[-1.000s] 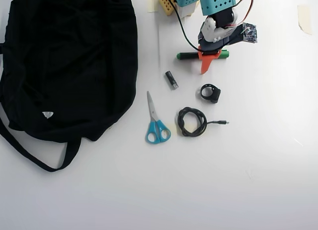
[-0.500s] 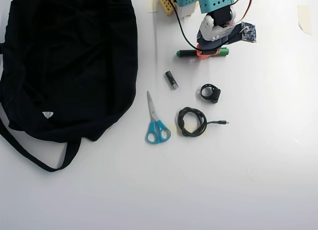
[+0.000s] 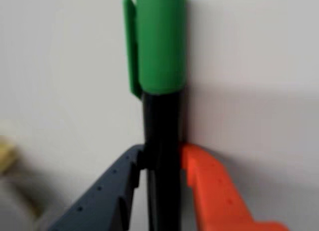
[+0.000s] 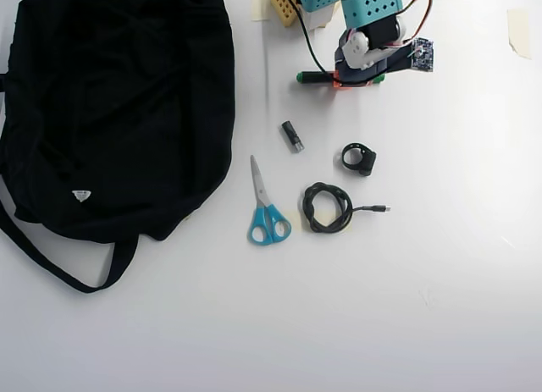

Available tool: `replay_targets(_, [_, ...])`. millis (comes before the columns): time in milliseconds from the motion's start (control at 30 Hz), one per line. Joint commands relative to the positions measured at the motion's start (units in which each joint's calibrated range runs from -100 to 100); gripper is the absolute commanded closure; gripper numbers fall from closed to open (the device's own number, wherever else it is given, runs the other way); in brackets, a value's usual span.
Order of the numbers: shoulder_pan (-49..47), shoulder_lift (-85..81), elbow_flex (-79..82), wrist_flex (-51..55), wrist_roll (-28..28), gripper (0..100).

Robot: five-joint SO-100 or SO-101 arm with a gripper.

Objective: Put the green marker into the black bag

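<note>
In the wrist view the green marker (image 3: 160,41) has a black barrel and a bright green cap that points to the top of the picture. My gripper (image 3: 162,153) is shut on the barrel, with the dark blue finger (image 3: 117,183) on the left and the orange finger (image 3: 209,183) on the right. In the overhead view my gripper (image 4: 356,79) holds the marker (image 4: 318,77) at the top middle, low over the white table, with its small green end pointing left. The black bag (image 4: 118,104) lies at the left, well apart from the marker, and its strap trails toward the bottom left.
In the overhead view, below the gripper, lie a short dark battery (image 4: 292,136), blue-handled scissors (image 4: 267,210), a coiled black cable (image 4: 329,207) and a small black ring-shaped part (image 4: 360,159). A yellow block (image 4: 284,2) is at the arm's base, and tape (image 4: 518,32) is stuck at the top right.
</note>
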Motion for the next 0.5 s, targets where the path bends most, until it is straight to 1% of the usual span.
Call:
replay_targets(0, [-0.15,-0.87,-9.42,10.33,-0.06,98])
replay_targets(100, [-0.08,-0.87,-15.53,15.24,-0.12,98])
replay_targets(200, [0.29,-0.87,-21.19,17.74,-0.22,98])
replay_targets(467, [0.00,-0.95,-31.70,23.51,-4.10,98])
